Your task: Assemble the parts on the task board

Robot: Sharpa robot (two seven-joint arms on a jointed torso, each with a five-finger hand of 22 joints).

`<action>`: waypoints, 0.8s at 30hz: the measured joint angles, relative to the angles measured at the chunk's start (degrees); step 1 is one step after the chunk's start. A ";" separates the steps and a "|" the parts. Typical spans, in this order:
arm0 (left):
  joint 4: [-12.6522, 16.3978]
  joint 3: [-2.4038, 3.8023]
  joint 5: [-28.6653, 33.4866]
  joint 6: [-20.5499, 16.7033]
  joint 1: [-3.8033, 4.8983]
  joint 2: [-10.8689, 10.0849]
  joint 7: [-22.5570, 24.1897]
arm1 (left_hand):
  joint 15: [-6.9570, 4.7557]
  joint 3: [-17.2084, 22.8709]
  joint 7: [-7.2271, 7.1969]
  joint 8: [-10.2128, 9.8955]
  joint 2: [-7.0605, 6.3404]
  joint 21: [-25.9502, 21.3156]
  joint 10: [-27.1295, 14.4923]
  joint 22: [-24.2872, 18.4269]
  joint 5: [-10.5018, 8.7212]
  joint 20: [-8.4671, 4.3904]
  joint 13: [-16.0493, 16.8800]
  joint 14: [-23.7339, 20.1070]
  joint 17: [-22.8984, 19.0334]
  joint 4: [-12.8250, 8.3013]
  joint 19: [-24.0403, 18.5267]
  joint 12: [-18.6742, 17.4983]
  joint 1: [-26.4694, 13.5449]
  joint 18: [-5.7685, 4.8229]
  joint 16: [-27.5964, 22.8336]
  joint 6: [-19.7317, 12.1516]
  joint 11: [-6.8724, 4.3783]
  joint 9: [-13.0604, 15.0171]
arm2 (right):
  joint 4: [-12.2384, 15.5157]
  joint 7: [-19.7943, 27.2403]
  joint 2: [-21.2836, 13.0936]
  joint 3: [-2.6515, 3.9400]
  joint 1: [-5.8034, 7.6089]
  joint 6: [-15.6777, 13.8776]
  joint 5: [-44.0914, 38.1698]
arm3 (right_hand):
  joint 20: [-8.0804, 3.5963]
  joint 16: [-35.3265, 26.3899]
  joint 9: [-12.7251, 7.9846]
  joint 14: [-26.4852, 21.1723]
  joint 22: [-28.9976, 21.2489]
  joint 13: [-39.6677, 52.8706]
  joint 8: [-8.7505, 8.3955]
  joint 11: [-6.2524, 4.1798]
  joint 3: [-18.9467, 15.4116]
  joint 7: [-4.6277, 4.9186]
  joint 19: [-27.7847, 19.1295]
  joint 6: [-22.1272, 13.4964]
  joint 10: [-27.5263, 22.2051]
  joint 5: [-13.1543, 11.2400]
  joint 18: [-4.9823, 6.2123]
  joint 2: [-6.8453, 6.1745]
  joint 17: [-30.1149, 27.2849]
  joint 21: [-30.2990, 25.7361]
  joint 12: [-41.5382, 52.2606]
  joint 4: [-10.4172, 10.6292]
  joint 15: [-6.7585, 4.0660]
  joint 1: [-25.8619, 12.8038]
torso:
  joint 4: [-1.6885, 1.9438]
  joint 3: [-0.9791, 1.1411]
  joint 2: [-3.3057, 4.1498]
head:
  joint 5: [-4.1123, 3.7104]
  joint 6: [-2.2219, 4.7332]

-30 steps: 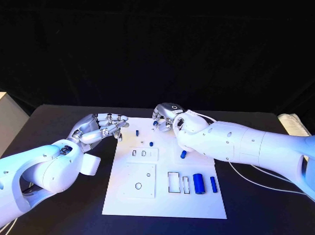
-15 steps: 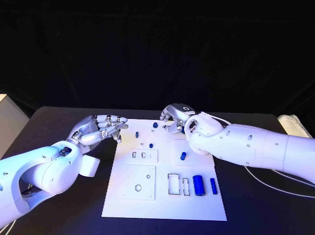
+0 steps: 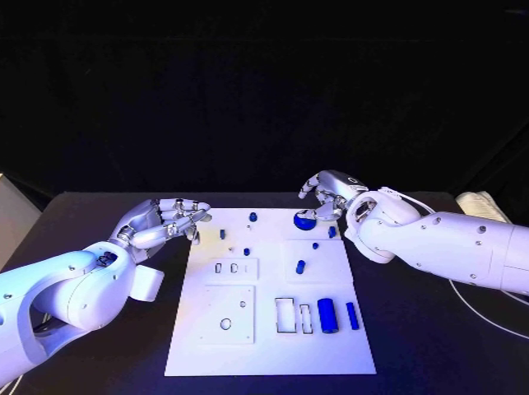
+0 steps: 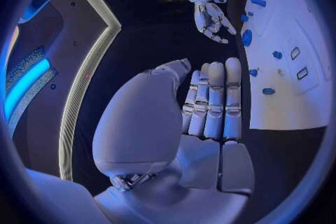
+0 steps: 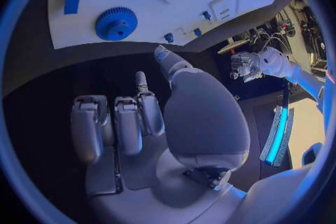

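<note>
Both hands empty, fingers loosely curled: bring the right hand (image 3: 326, 191) straight down on the gear (image 3: 303, 220), pinch its rim, keep left hand (image 3: 164, 219) off the board (image 3: 270, 346).

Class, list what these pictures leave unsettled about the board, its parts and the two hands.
- Head view: left hand fingers curl inward; anything inside stays hidden.
- Head view: right hand overlaps the blue gear; contact unclear.
- Head view: small pegs too tiny to identify.
- Right wrist view: task board cut by the circle's rim.
</note>
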 measured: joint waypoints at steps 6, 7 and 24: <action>-0.32 0.00 -0.08 0.44 0.00 0.20 -0.08 | 0.00 0.00 0.00 0.00 0.00 0.00 -0.21 0.02 0.00 0.00 0.00 0.00 0.00 0.00 0.00 0.00 0.00 0.00 0.00 0.00 0.21 0.00 | -2.26 -0.54 0.36 0.02 -0.38 2.51 1.90 | 0.56 1.26 0.12 -0.03 0.00 0.44 0.93 0.42 -2.91 0.54 -0.07 -1.56 0.35 0.53 0.00 0.77 0.01 1.11 5.19 2.21 0.78 0.77 | -0.06 0.20 0.02 | -0.24 -0.02; -0.35 0.00 -0.11 0.50 0.00 0.21 -0.09 | 0.00 0.00 0.00 0.00 0.00 -0.01 -0.20 0.02 0.00 0.00 0.00 0.00 0.00 0.00 0.00 0.00 0.00 0.00 0.00 0.00 0.20 0.00 | -2.68 -0.67 0.49 0.02 -0.55 2.85 2.12 | 0.56 1.44 0.12 -0.03 0.00 0.44 0.93 0.58 -3.34 0.54 -0.08 -1.57 0.19 0.53 0.00 0.77 0.01 1.11 5.19 2.34 0.79 0.77 | -0.03 0.18 0.02 | -0.25 -0.05; -0.57 -0.01 -0.48 0.94 -0.01 -0.01 -0.46 | 0.01 0.00 0.01 0.00 0.23 -0.01 -0.21 0.07 0.00 -0.02 0.05 -0.42 0.00 0.00 -0.41 0.00 -0.23 0.00 0.23 -0.41 0.20 0.04 | -6.73 -2.95 2.77 -0.02 -2.15 5.50 4.08 | 0.95 1.64 0.11 -0.23 -0.01 0.43 1.12 1.01 -4.53 0.97 -0.10 -2.60 0.18 0.88 -0.87 1.30 0.00 2.17 5.19 3.54 0.99 1.30 | 0.52 0.01 0.13 | -0.07 -1.05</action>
